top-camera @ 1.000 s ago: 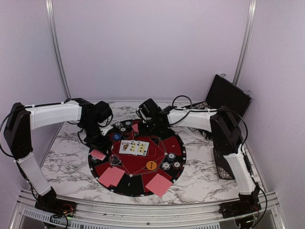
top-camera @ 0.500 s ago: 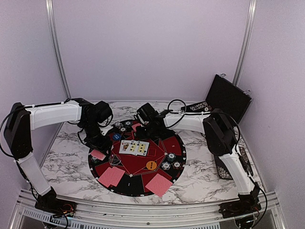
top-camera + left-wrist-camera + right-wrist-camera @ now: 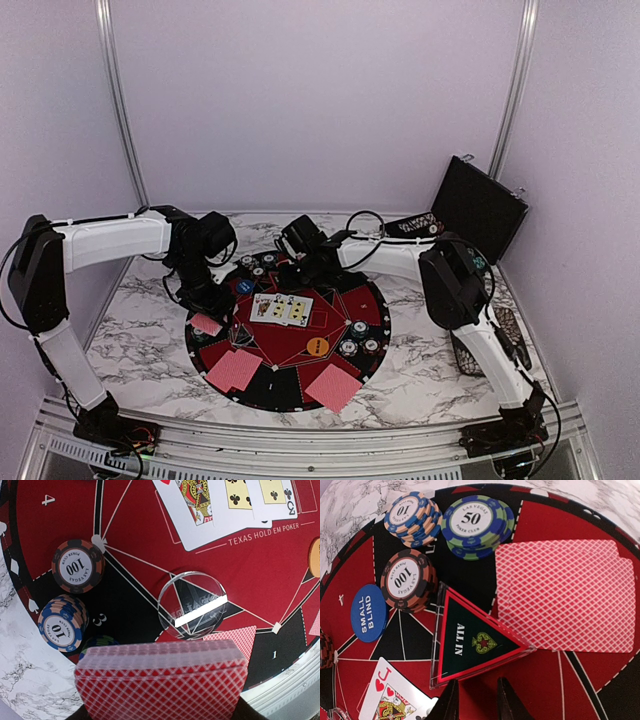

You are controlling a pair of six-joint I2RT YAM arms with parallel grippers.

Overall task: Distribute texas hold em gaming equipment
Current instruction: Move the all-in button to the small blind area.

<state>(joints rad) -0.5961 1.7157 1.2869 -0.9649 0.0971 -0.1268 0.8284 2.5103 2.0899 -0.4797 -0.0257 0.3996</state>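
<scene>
Even, soft overhead light, no hard shadows. Top view sharp but small. Left wrist: near card deck (image 3: 162, 680) slightly blurred, glare stripe on clear disc (image 3: 192, 605). Right wrist crisp, edges bowed.

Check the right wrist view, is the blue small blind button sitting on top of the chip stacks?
No, the small blind button lies flat on the mat beside the 100 chip stack.

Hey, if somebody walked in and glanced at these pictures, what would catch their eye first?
The round red-and-black poker mat in the middle of the marble table, with three face-up cards at its centre. Next, the thick red-backed deck in the left claw at the mat's left edge. Then the triangular ALL IN marker just ahead of the right claw, beside chip stacks.
</scene>
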